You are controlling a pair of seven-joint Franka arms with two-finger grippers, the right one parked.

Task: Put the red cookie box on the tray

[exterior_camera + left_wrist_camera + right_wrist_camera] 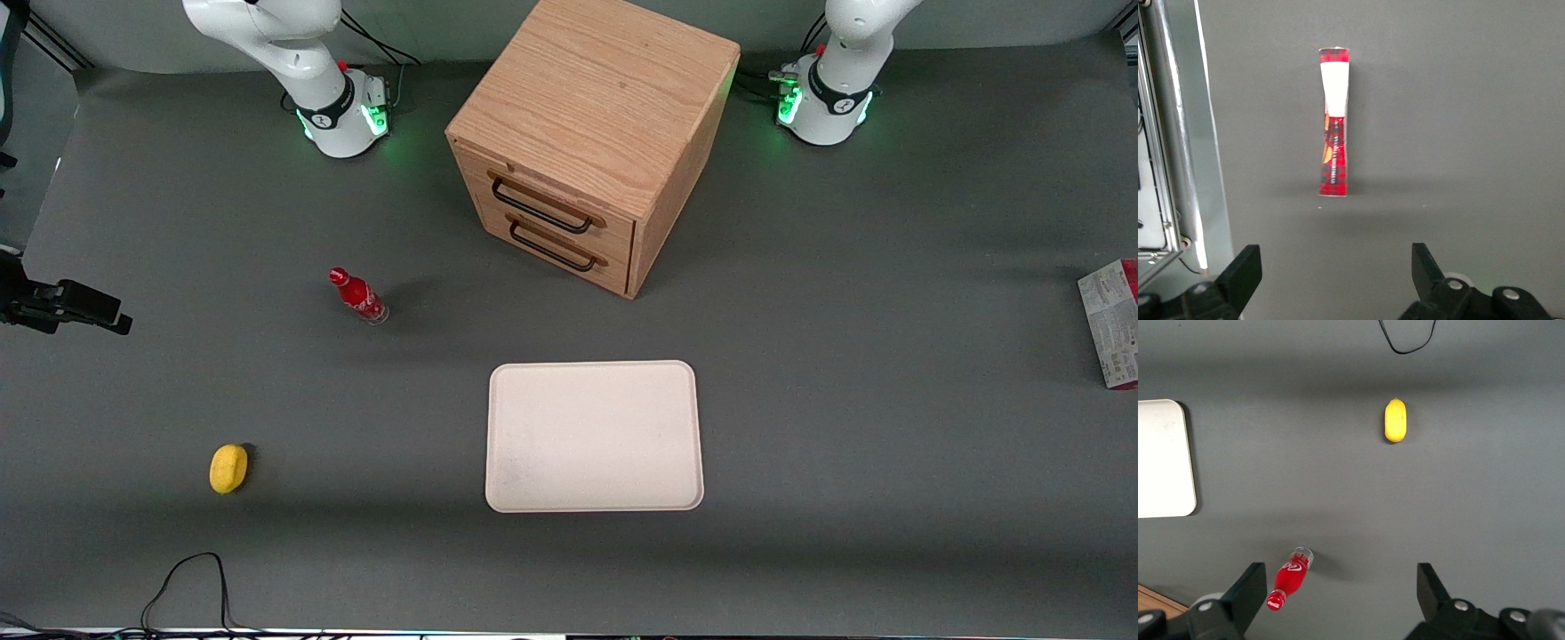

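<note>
In the front view, from the left edge across, the table (889,400) carries a yellow lemon (228,468) at lower left, a small red bottle (357,296) above it, the oak drawer cabinet (587,133) at upper centre with the empty tray (594,436) just below it, and the red cookie box (1111,322) cut off by the right edge, well apart from the tray. The gripper (1337,270) hovers above the box, fingers (1241,270) spread wide and holding nothing. The box seems to stand on a narrow edge, so I judge an off-centre descent could tip it or nudge it toward the table's edge.
</note>
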